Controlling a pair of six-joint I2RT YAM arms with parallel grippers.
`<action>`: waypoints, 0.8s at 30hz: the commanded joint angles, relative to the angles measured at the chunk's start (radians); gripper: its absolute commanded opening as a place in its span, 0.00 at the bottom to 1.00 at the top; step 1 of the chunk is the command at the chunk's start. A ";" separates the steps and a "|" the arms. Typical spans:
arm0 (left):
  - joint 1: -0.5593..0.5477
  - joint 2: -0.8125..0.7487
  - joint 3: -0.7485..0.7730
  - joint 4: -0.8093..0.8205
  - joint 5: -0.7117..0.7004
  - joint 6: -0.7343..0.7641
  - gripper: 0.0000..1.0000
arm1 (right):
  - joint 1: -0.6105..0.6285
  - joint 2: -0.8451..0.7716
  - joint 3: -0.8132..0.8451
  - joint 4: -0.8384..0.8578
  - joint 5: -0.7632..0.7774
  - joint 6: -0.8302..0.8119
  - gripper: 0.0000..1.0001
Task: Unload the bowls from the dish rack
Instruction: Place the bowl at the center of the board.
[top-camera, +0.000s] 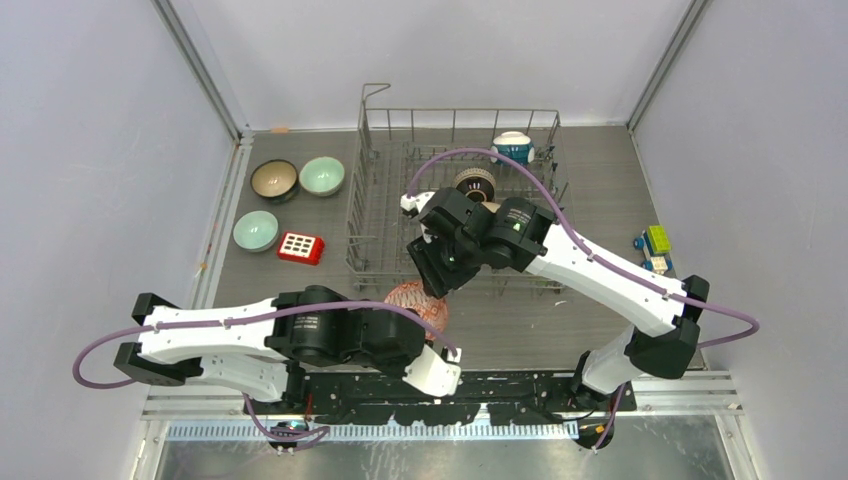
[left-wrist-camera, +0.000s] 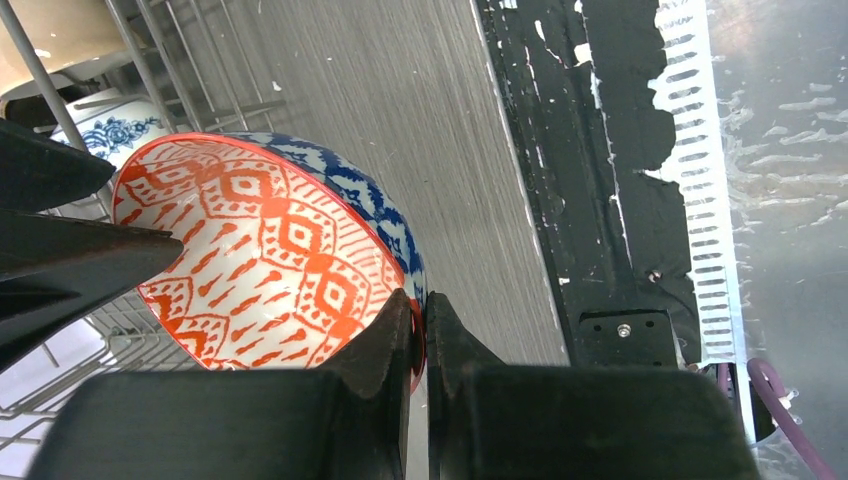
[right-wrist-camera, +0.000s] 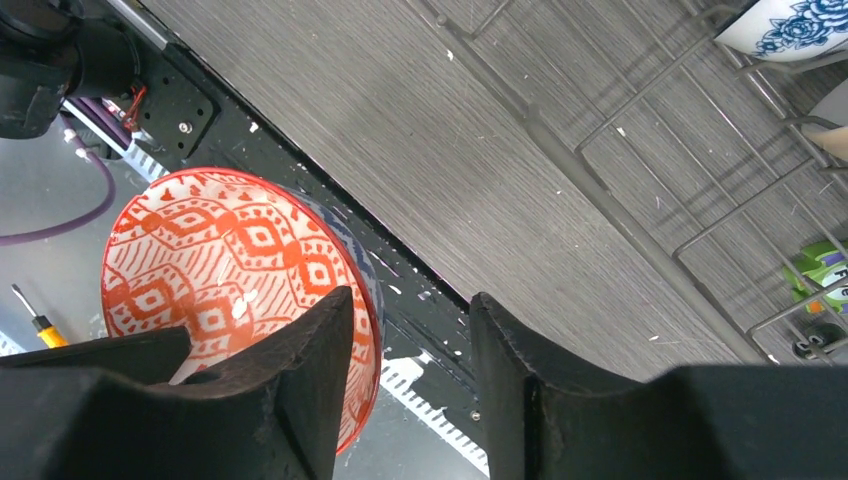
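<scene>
- Top external: red bowl (top-camera: 412, 300) at centre, just below rack (top-camera: 385, 210), half hidden by both arms; three bowls (top-camera: 322, 176) at upper left.
- Left wrist: left gripper (left-wrist-camera: 421, 318) pinches the red bowl's rim.
- Right wrist: right gripper (right-wrist-camera: 410, 320) fingers apart, red bowl at lower left.

I can read no text, number or brand anywhere; the tiny markings on my arm motors (top-camera: 320, 335) are too blurred.
</scene>
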 joint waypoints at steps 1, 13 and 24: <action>-0.006 -0.009 0.045 0.003 0.008 0.010 0.00 | 0.012 0.007 0.014 0.041 0.026 -0.010 0.49; -0.005 -0.008 0.045 0.003 0.019 0.003 0.00 | 0.055 0.026 0.001 0.045 0.057 -0.023 0.43; -0.005 -0.009 0.056 0.016 0.029 -0.024 0.00 | 0.071 0.009 -0.026 0.049 0.057 -0.020 0.05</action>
